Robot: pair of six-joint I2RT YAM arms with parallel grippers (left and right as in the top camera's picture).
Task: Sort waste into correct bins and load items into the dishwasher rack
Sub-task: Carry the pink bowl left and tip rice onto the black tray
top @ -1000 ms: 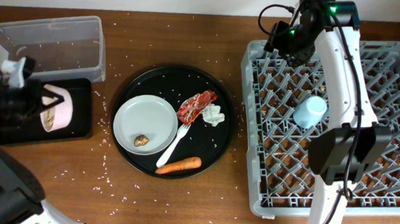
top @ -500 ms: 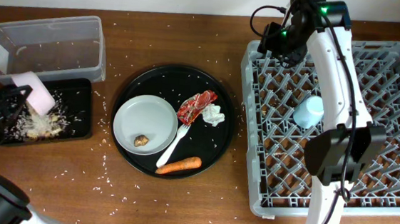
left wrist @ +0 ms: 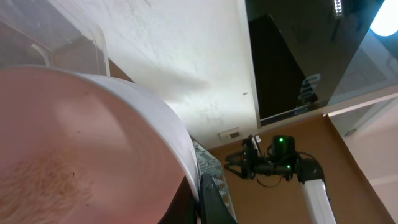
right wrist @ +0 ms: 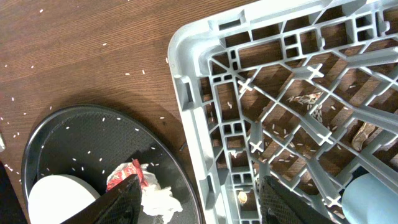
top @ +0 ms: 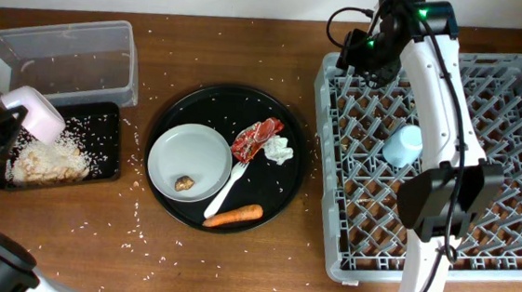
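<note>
Left claw (top: 1, 130) is half cut off at the left edge, clamped on the rim of the small white bowl (top: 34, 113), which is tipped over the shallow black tray (top: 110, 143). Grainy rice heap (top: 47, 159) lies in the tray. Left wrist view shows bowl interior at lower left, with bits stuck to it. Right claw (right wrist: 208, 202) is apart and empty, over the far-left corner of the grey lattice rack (right wrist: 186, 81).

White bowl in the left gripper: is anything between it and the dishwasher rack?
At table level, the round black tray with the plate lies between the white bowl and the dishwasher rack. Higher up nothing visible does; the right gripper hangs open over the rack's far left corner.
</note>
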